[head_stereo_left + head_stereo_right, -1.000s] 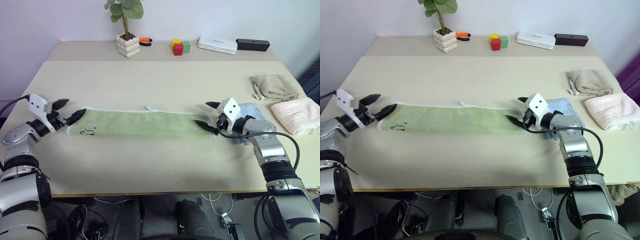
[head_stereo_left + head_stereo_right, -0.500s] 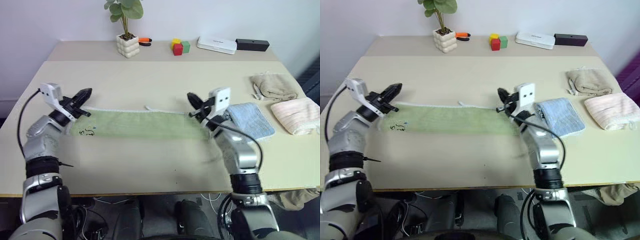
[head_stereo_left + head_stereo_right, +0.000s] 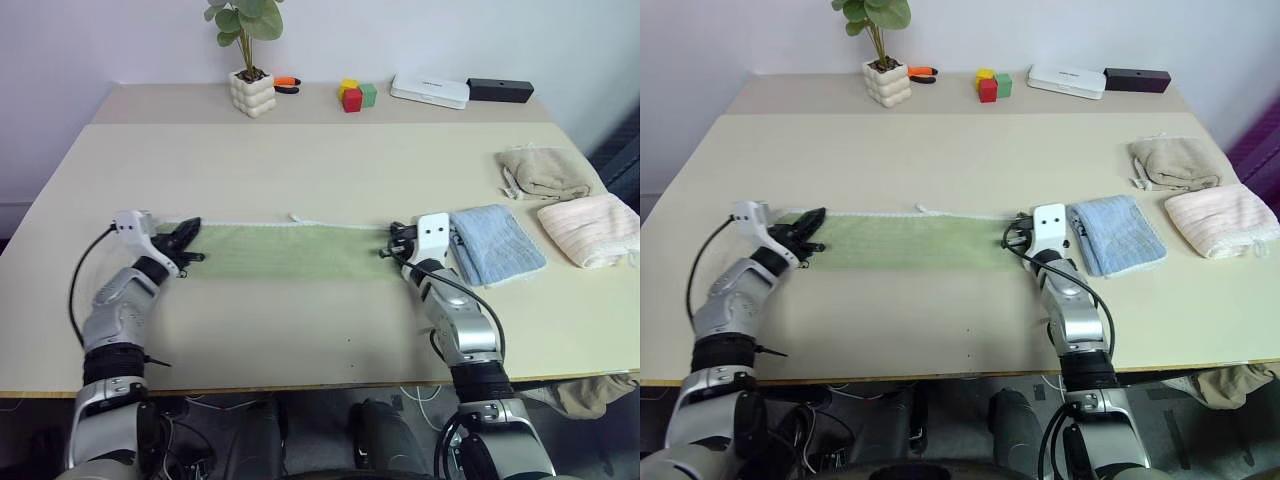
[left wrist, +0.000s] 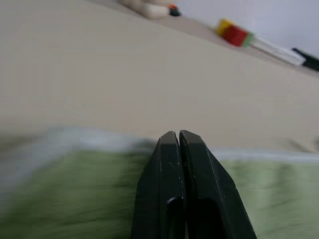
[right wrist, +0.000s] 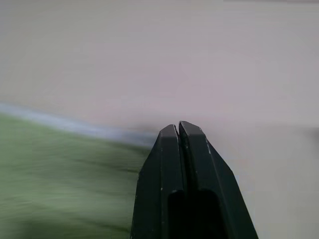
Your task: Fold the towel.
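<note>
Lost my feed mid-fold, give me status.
Left gripper and right gripper both shut, one over each end of the towel. Towel flat, a long strip. Folded blue towel beside the right gripper.

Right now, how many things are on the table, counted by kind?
Towels: 4 (green, blue, beige, pink)
Potted plant: 1
Toy blocks: 1 cluster
White box: 1
Black box: 1
Orange-handled tool: 1
Total: 9
</note>
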### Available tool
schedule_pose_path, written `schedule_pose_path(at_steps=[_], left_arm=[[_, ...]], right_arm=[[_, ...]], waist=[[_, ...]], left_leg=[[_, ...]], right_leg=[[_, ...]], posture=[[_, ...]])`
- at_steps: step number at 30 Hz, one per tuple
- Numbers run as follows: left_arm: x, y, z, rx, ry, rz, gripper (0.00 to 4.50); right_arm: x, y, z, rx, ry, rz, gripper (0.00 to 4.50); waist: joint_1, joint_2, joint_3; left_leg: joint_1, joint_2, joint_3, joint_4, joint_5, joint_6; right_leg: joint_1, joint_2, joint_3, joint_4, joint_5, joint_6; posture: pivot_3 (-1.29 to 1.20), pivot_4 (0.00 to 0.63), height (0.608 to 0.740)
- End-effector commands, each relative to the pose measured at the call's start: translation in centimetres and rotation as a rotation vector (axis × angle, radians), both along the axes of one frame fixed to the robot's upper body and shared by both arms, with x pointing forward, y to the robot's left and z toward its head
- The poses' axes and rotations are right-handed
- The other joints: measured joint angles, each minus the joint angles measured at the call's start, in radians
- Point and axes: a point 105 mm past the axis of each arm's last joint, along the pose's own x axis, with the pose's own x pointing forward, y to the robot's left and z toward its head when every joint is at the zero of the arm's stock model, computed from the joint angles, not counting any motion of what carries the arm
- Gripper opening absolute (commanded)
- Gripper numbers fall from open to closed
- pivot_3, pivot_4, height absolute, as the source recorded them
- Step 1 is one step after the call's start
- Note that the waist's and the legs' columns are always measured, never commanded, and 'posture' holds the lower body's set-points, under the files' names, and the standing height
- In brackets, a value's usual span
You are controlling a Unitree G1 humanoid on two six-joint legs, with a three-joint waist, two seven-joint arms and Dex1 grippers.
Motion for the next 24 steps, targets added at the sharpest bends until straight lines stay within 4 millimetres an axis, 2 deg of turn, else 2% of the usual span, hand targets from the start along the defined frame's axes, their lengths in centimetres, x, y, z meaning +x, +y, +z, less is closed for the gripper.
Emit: schedule_pose_path(at_steps=[1,2,4,7,11,12,14,17,19,24], left_arm=[[0.0,2.1,1.6,0.001,-0.044,0.058,0.05],[0.0,2.3,1.7,-0.007,-0.044,0.062,0.05],[-0.4,2.0,2.1,-0.076,-0.057,0.011,0.00],[-1.1,0.6,2.4,-0.052,-0.069,-0.082,0.82],[-1.5,-0.8,3.6,-0.017,-0.120,-0.148,2.80],[-1.6,-1.1,4.0,-0.001,-0.141,-0.169,3.39],[-1.7,-1.6,4.7,0.030,-0.174,-0.205,4.35],[-2.3,-2.6,5.2,0.077,-0.196,-0.311,4.43],[-3.5,-3.5,6.5,0.060,-0.251,-0.445,4.43],[-5.6,-4.5,7.5,0.112,-0.289,-0.648,4.43]], right_arm=[[0.0,-0.7,0.4,0.025,-0.013,-0.009,0.03],[0.0,-0.5,0.6,0.036,-0.021,0.004,0.03],[0.0,-0.2,1.1,0.049,-0.034,0.030,0.53],[0.0,-0.1,2.6,0.074,-0.059,0.058,1.78],[-0.4,-0.6,5.5,0.123,-0.096,0.100,3.74],[-0.6,-0.9,6.2,0.154,-0.100,0.113,4.37],[-1.2,-1.2,7.4,0.252,-0.083,0.154,4.50],[-2.2,-1.2,7.9,0.372,-0.026,0.210,4.50],[-3.5,-1.8,7.6,0.469,0.045,0.252,4.50],[-7.9,-1.1,6.6,0.671,0.228,0.442,4.50]], waist=[[-0.002,0.000,0.000],[-0.002,0.000,0.000],[-0.003,0.000,0.000],[-0.006,0.000,0.000],[-0.002,0.000,0.000],[-0.001,0.000,0.000],[0.000,0.000,0.000],[-0.003,0.000,0.000],[-0.003,0.000,0.000],[-0.003,0.000,0.000]], left_leg=[[0.000,0.000,0.000,0.000,0.000,0.000],[0.000,0.000,0.000,0.000,0.000,0.000],[0.000,0.000,0.000,0.000,0.000,0.000],[0.000,0.000,0.000,0.000,0.000,0.000],[-0.001,0.000,0.000,-0.001,0.000,0.000],[-0.001,0.000,0.000,0.000,0.000,0.000],[-0.001,0.000,0.000,0.000,0.000,0.000],[-0.001,0.000,0.000,-0.001,0.000,0.000],[-0.001,0.000,0.000,-0.001,0.000,0.000],[-0.001,0.000,0.000,-0.002,0.000,0.000]], right_leg=[[0.000,0.000,0.000,0.000,0.000,0.000],[0.000,0.000,0.000,0.000,0.000,0.000],[0.000,0.000,0.000,0.000,0.000,0.000],[0.000,0.000,0.000,0.000,0.000,0.000],[-0.001,0.000,0.000,0.000,0.000,0.000],[-0.001,0.000,0.000,0.000,0.000,0.000],[-0.001,0.000,0.000,0.000,0.000,0.000],[-0.001,0.000,0.000,0.000,0.000,0.000],[-0.001,0.000,0.000,0.000,0.000,0.000],[-0.001,0.000,0.000,-0.001,0.000,0.000]], posture=[[0.00,0.150,0.735],[0.00,0.150,0.735],[0.00,0.150,0.735],[0.00,0.150,0.735],[0.00,0.150,0.735],[0.00,0.150,0.735],[0.00,0.150,0.735],[0.00,0.150,0.735],[0.00,0.150,0.735],[0.00,0.150,0.735]])
